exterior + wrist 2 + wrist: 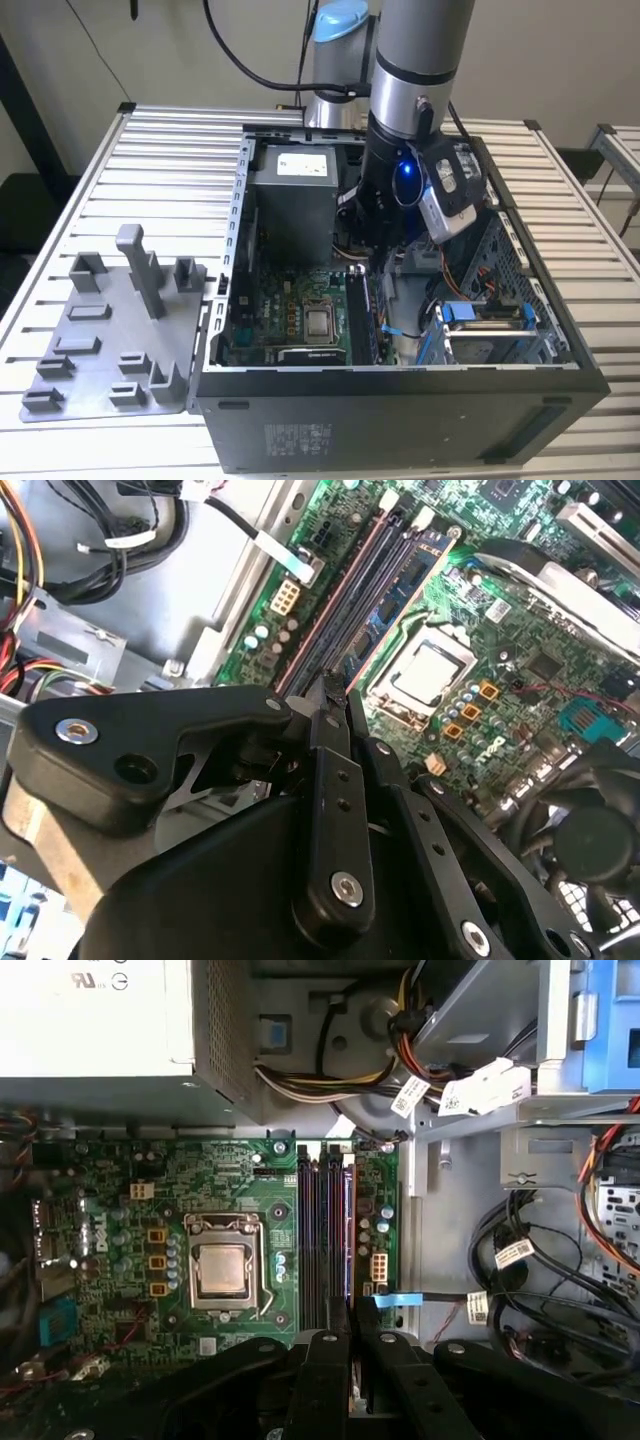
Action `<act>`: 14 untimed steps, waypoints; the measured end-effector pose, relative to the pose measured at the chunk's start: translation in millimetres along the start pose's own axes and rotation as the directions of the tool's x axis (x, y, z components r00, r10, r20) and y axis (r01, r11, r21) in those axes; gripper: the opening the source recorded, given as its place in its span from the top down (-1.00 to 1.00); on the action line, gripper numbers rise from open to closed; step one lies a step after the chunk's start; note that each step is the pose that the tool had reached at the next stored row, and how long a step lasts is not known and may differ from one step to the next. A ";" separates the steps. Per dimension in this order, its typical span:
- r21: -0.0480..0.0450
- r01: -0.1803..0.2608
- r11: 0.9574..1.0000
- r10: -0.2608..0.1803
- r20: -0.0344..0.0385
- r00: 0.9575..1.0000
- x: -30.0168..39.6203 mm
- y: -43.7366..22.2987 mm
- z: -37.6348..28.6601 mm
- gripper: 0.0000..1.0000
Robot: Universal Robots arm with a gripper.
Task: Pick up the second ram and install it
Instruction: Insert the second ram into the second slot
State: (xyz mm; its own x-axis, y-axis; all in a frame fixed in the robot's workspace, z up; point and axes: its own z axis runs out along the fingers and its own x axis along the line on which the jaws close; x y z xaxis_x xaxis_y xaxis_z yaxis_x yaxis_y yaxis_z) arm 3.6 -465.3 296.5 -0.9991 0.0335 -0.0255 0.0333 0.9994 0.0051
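Second ram (352, 1378) was a long, thin, flat dark stick, seen edge-on as a narrow sliver with a dull gold tinge between the gripper's fingertips. The gripper (350, 1345) was pressed together on that sliver, pinching it by its flat faces, as far as both wrist views let me judge. It hung low inside the open computer case (240, 250), right over the bank of memory slots (322, 1240) on the motherboard (130, 1220). In the exterior view this spot lay at three o'clock of the processor socket (320, 322) and at about five o'clock of the power supply (295, 200). The grey fixture tray (110, 340) sat outside the case, at nine o'clock of it.

By my judgement the stick was light and stiff but fragile: a bare board, with chips and a contact edge that should not be touched. The sound hold would be on the flat faces near the middle of its length, so that it stayed level and did not twist over the slot.
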 end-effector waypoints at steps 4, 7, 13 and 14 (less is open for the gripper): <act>0.000 0.000 1.000 0.000 0.000 1.000 2.4 -0.1 3.5 0.73; 0.000 0.000 1.000 0.000 0.000 1.000 4.3 -0.2 6.2 0.73; 0.000 0.000 1.000 0.000 0.000 1.000 7.8 -0.3 11.9 0.73; 0.000 0.000 1.000 0.000 0.000 1.000 8.1 -0.3 13.0 0.73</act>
State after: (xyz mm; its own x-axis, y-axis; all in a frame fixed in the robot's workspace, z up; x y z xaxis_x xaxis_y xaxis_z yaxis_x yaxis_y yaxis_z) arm -4.2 -465.3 283.2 -0.9991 0.0334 -0.0252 0.0333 0.9994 0.0050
